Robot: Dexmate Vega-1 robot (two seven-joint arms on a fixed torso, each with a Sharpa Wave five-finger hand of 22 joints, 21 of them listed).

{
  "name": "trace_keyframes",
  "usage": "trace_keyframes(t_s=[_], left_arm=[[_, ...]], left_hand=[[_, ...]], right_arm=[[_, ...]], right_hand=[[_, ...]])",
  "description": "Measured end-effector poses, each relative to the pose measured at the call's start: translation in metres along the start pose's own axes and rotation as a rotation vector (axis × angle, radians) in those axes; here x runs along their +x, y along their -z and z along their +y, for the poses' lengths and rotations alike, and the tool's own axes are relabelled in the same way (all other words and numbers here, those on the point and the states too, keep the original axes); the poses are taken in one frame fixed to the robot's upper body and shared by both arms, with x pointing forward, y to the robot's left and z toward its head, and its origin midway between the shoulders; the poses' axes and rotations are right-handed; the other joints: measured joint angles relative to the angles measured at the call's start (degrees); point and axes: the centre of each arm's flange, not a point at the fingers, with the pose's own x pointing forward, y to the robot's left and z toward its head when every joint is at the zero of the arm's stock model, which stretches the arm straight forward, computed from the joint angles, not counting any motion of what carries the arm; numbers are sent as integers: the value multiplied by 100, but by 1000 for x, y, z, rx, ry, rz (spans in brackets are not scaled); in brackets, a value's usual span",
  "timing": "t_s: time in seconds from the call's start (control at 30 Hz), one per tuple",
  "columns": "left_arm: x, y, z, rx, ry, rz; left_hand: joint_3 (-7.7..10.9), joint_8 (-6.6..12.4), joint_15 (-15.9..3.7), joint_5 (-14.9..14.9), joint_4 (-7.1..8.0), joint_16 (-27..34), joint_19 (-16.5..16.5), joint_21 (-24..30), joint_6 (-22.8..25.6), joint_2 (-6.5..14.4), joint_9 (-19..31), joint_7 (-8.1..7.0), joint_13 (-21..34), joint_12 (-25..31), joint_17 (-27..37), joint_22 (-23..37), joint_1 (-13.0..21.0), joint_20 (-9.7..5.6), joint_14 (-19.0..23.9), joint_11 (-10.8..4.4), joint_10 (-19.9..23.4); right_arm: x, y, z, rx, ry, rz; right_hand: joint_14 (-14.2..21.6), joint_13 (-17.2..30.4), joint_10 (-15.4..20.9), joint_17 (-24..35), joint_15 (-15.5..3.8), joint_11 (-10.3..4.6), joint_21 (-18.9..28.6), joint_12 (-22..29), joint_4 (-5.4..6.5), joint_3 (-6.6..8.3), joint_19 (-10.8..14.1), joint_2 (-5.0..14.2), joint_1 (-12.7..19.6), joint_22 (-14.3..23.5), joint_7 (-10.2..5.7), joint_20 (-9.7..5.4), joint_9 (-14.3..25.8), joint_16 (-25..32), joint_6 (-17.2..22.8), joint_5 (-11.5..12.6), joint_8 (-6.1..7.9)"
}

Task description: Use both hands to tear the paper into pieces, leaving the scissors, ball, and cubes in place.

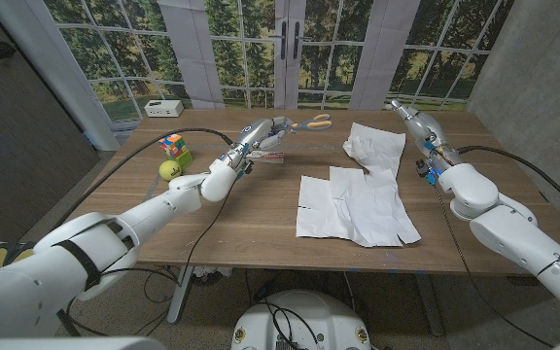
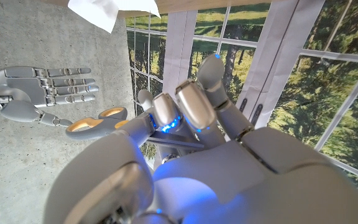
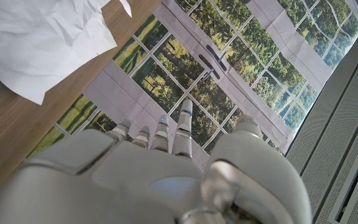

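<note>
Paper (image 1: 358, 199) lies on the tabletop (image 1: 261, 219) in several white sheets: one crumpled piece toward the far edge, and larger overlapping pieces nearer me, with a tear line between them. I judge the tearing well under way, perhaps done, since the pieces look already separate; whether more tearing is wanted I cannot say.

My left hand (image 1: 263, 134) hangs over the far part of the tabletop, holding the scissors (image 1: 309, 122), and the left wrist view shows its fingers (image 2: 191, 109) curled in near the yellow handles (image 2: 98, 119). My right hand (image 1: 411, 122) is raised at the far right, fingers stretched out straight and apart, holding nothing, well clear of the paper.

Ball (image 1: 169, 169) and cubes (image 1: 173, 146) sit together at the left of the tabletop, away from both hands. If more tearing is needed, both hands must come to the paper; the left should put the scissors down first.
</note>
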Motion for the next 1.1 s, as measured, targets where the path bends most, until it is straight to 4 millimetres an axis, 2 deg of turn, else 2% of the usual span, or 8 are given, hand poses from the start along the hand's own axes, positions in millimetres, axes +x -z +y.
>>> trace_keyframes(t_s=[0.1,0.2,0.4,0.5,0.53,0.67,0.87,1.1], left_arm=[[1,0,0,6,1,-5],[3,-1,1,13,0,-12],[4,-1,0,27,4,-18],[5,-1,-1,29,9,-20],[4,-1,-1,36,6,-21],[4,-1,-2,52,1,-18],[1,-1,-4,61,-6,-10],[-2,-3,-6,68,-11,-4]], left_hand=[[0,0,0,0,0,0,0,0,0,0,-15,0,0,0,0,-18,0,0,0,0,0],[0,0,0,0,0,0,0,33,0,0,-32,0,0,0,0,-55,0,0,0,0,0],[16,-2,0,0,-18,29,0,77,12,-1,-80,-12,0,0,1,-106,1,0,0,0,0],[16,-5,0,0,-18,49,1,77,23,-1,-86,-24,0,0,1,-135,1,0,0,0,0],[15,-5,0,0,-18,49,1,77,23,-1,-96,-24,0,0,1,-135,1,0,0,0,0],[38,-5,0,0,-42,49,1,77,23,-1,-89,-24,0,0,1,-162,1,0,0,0,0],[54,-5,0,0,-26,49,-22,122,23,-1,-106,-23,0,0,1,-188,1,-19,0,0,0],[54,-5,0,0,-26,49,-40,122,43,-2,-133,-2,0,0,1,-207,1,-1,0,0,0]], right_arm=[[1,-6,-1,-22,-9,1],[1,-11,-1,-48,-22,9],[2,-25,0,-103,-45,28],[2,-17,-1,-122,-41,70],[2,-33,0,-143,-58,45],[2,-43,1,-188,-68,58],[1,-54,2,-240,-78,71],[0,-66,3,-314,-93,93]], right_hand=[[-22,0,24,0,25,25,0,0,-33,33,0,-1,60,0,31,0,0,0,32,0,0],[-42,0,19,0,60,149,0,0,-63,63,0,0,136,0,72,62,0,0,73,0,0],[-1,1,45,16,101,126,0,0,-111,111,11,-1,194,0,199,156,27,23,156,0,0],[-1,1,48,16,101,180,0,0,-128,128,-1,23,218,0,217,186,27,23,173,0,0],[-1,1,31,16,101,199,0,0,-134,134,-11,20,221,0,217,196,27,23,173,0,0],[-32,1,31,16,132,245,0,0,-158,158,-11,22,279,0,216,196,27,23,173,0,0],[-139,1,-123,16,230,537,1,-74,-224,224,-8,30,377,5,224,193,52,-45,270,-45,0],[-138,1,-143,15,230,618,1,-78,-301,301,1,46,497,13,300,119,80,-57,400,-45,22]])
